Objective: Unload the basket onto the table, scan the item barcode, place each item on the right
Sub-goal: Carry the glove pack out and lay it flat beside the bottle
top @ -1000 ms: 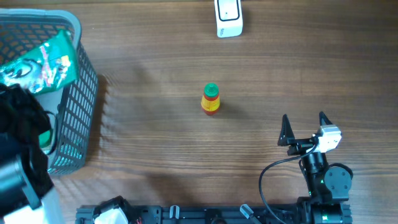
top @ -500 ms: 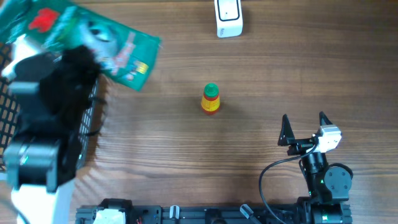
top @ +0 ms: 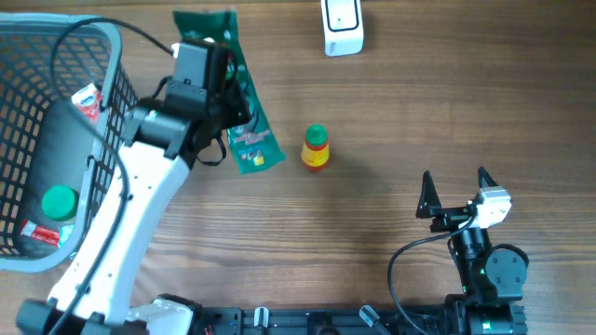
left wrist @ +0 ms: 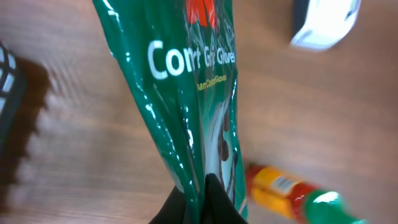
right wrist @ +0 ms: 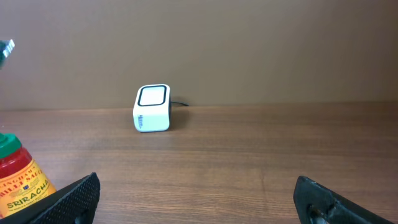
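The item is a glossy green bag (top: 251, 144) with white lettering (left wrist: 180, 81). It hangs lengthwise over the table, between the basket and the sriracha bottle. My left gripper (top: 226, 119) is shut on the bag's middle, its black fingers (left wrist: 214, 198) pinching the film. The white barcode scanner (top: 342, 26) stands at the far edge of the table, beyond the bag (left wrist: 324, 22). My right gripper (top: 456, 191) stays low at the front right, open and holding nothing, and faces the scanner (right wrist: 153, 108).
A grey wire basket (top: 112, 42) stands at the left with a green-lidded container (top: 58, 200) and other packs inside. A sriracha bottle (top: 316, 148) with a green cap stands mid-table, just right of the bag's lower end (left wrist: 292, 193).
The left arm has lifted the green bag out of the basket and carried it right, over the table toward the bottle. The right arm has not moved.
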You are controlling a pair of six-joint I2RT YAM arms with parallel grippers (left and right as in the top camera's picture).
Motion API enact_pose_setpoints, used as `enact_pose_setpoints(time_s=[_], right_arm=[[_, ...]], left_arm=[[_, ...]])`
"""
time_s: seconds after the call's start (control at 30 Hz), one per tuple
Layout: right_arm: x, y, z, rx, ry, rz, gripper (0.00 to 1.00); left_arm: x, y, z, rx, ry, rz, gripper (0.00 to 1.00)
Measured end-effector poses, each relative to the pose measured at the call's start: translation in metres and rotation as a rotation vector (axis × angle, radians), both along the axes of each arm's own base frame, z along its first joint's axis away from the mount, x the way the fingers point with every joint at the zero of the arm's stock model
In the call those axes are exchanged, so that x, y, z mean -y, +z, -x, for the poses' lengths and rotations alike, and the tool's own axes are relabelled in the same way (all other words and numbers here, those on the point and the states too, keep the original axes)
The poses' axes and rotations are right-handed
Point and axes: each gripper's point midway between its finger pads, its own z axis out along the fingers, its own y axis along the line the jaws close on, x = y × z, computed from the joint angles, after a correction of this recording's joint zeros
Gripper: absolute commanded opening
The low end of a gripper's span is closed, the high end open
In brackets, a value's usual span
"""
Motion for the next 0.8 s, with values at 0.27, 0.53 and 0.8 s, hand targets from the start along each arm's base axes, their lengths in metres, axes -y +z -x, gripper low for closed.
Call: enact_pose_setpoints(time_s=[0.27, 0.53, 0.8], right_arm=[[0.0, 0.0, 0.0, 0.0, 0.0, 0.0, 1.0], [0.0, 0.0, 0.0, 0.0, 0.0, 0.0, 1.0], [0.0, 0.0, 0.0, 0.0, 0.0, 0.0, 0.99]], left_arm=[[0.0, -0.046, -0.001, -0.145, -0.051, -0.078, 0.04], [0.016, -0.096, -0.007, -0.281, -0.098, -0.052, 0.04], [0.056, -0.116, -0.009, -0.317, -0.194, 0.054, 0.17]])
